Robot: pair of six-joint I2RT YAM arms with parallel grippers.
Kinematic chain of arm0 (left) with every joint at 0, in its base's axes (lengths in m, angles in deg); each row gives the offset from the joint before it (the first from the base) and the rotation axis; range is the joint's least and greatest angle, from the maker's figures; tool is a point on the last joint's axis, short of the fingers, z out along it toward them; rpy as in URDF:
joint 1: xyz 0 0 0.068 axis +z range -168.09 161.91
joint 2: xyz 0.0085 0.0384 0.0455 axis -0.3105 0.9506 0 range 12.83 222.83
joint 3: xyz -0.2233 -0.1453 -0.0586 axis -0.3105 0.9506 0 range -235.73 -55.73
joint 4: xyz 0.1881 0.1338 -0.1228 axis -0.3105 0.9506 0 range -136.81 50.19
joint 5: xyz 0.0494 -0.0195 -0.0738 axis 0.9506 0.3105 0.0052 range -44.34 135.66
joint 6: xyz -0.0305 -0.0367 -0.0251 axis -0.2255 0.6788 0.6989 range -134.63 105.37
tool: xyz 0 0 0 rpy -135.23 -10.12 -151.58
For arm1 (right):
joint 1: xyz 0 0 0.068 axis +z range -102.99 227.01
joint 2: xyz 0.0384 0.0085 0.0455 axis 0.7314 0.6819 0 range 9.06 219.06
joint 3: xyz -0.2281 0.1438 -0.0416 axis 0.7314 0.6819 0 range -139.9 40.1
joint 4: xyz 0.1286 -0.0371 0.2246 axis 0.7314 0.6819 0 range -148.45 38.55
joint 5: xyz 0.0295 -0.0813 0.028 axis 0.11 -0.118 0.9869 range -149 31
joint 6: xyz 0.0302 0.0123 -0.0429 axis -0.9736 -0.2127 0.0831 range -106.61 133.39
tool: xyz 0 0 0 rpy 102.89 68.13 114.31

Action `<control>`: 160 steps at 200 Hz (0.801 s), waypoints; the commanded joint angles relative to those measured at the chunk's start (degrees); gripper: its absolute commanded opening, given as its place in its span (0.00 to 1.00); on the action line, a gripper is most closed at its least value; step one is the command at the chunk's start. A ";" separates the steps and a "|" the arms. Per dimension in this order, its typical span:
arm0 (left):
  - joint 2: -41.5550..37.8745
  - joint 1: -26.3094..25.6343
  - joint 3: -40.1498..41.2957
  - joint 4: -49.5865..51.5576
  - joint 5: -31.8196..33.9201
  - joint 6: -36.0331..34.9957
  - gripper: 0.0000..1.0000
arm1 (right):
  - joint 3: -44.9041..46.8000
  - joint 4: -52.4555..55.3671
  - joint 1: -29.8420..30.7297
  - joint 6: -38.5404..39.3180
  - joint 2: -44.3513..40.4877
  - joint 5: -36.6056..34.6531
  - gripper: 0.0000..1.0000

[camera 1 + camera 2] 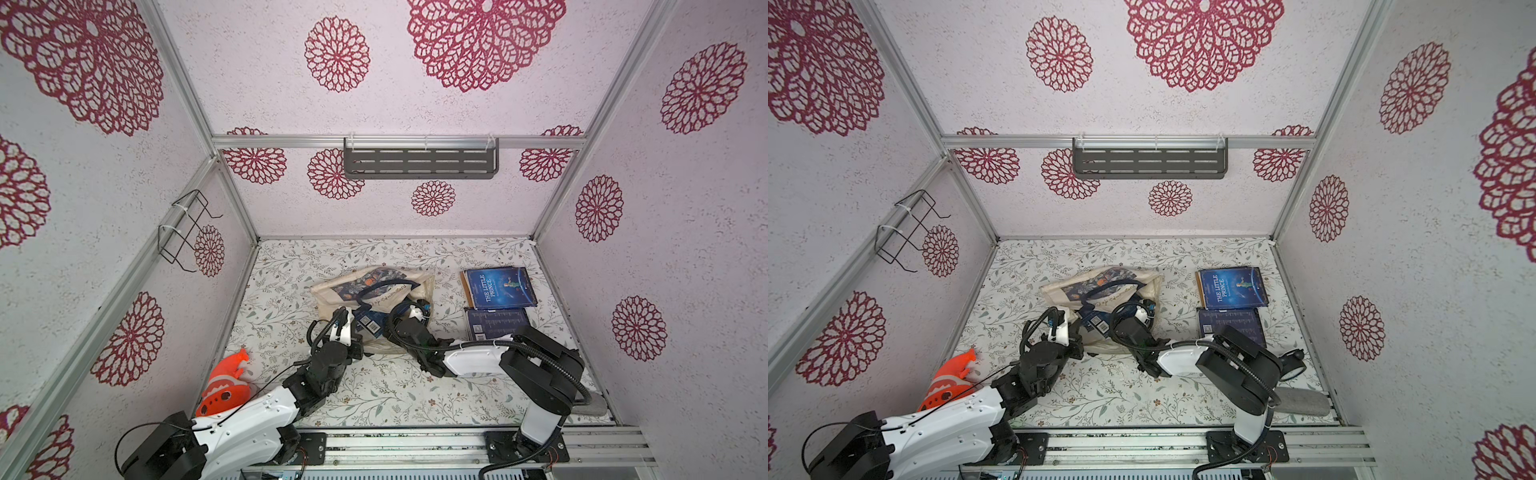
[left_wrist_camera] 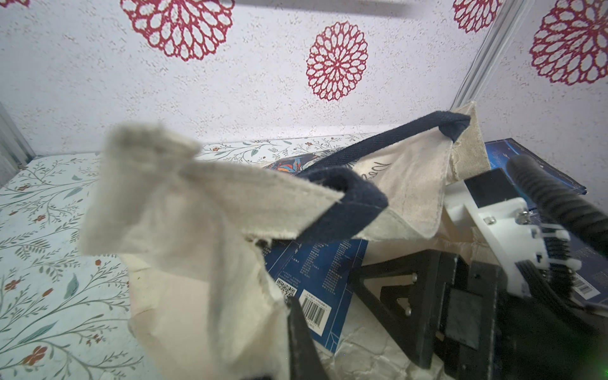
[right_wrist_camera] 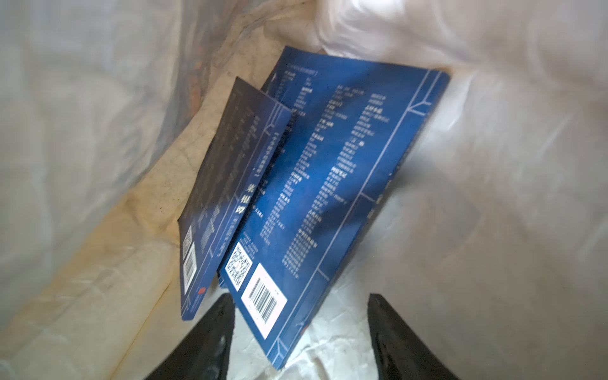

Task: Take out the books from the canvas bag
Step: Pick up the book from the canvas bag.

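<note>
1. The canvas bag (image 1: 328, 305) lay mid-tabletop (image 1: 374, 390), its mouth facing the arms.
2. The left hand (image 1: 348, 318) was pinched tight on the bag's cream rim, holding it up.
3. The right hand (image 3: 299, 297) was inside the mouth, jaws wide apart and gripping nothing.
4. A blue book (image 3: 329, 184) lay inside the bag with its barcode corner between those jaws. A second blue book (image 3: 223, 184) leaned beside it.
5. The Little Prince book (image 1: 496, 289) and a dark book (image 1: 494, 324) lay on the tabletop to the bag's right.

light bright, even; top views edge-warped; wrist views softly blurred
</note>
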 commanded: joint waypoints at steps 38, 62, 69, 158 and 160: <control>-0.70 -1.35 -1.08 -3.44 -1.96 -0.82 0.00 | -3.59 -0.18 -4.07 -4.93 2.57 9.64 0.70; -0.75 -1.34 -1.05 -3.36 -2.23 -0.67 0.00 | -3.94 -4.42 -5.31 -4.04 3.96 12.11 0.68; -0.75 -1.32 -1.09 -3.41 -2.25 -0.67 0.00 | -4.03 -5.46 -5.49 -3.22 4.06 12.50 0.67; 0.68 -1.34 -1.48 -3.59 -2.91 -0.41 0.00 | -5.24 -15.79 -5.69 3.92 5.61 13.16 0.36; 0.68 -1.34 -1.51 -3.61 -2.89 -0.48 0.00 | -5.37 -15.74 -5.66 4.06 5.54 13.08 0.36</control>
